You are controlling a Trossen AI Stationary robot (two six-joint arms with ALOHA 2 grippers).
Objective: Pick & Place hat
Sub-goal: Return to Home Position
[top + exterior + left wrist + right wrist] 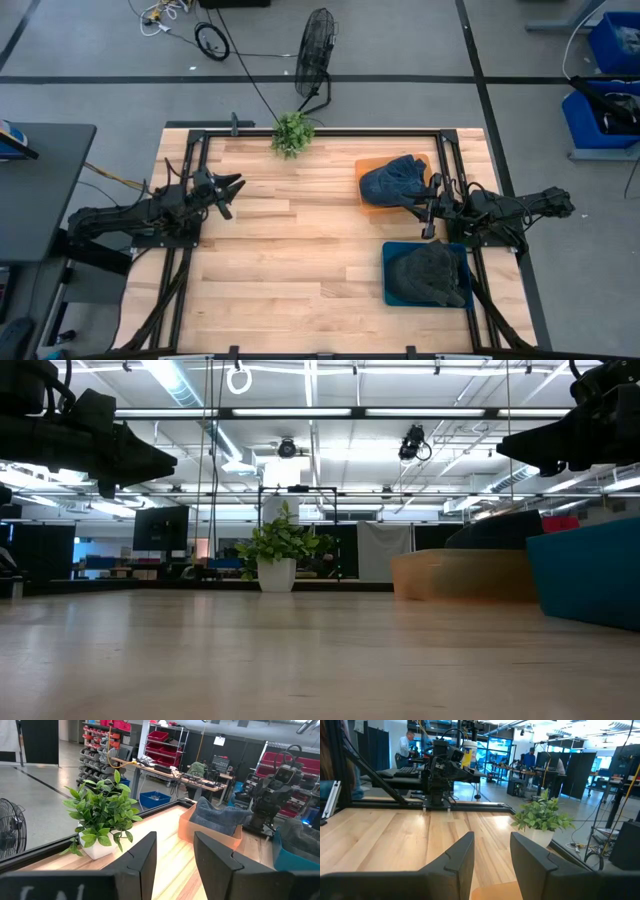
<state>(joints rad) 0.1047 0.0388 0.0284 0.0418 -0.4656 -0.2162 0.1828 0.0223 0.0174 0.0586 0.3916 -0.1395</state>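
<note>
item: black caps. soft dark fabric, crumpled into one rumpled mound, so the count cannot be told. the mound's long axis runs left to right across the high view, dipping a little toward the lower right. which way any brim points cannot be told.

location: inside the blue bin, a rectangular hard-walled tub at the lower right of the table. the mound fills it almost wall to wall.

table: pale wood planks, smooth, with a black metal frame around it.

right pincer: dark, two flat angular fingers parted with a clear gap, gripping nothing. it hangs at the right side of the high view, just above the blue bin's upper edge in the frame and clear of the caps. it points toward the frame's left.

left pincer: same build, fingers apart, empty. it is at the left side of the high view, pointing right, well apart from the caps.

other entries:
- orange bin, boxy, directly above the blue bin in the high view. it holds a blue cloth bundle, soft and folded.
- plant, small and leafy green, in a white pot, at the table's top edge near the centre.
- fan, black wire cage, on the grey floor above the table in the frame.
</note>
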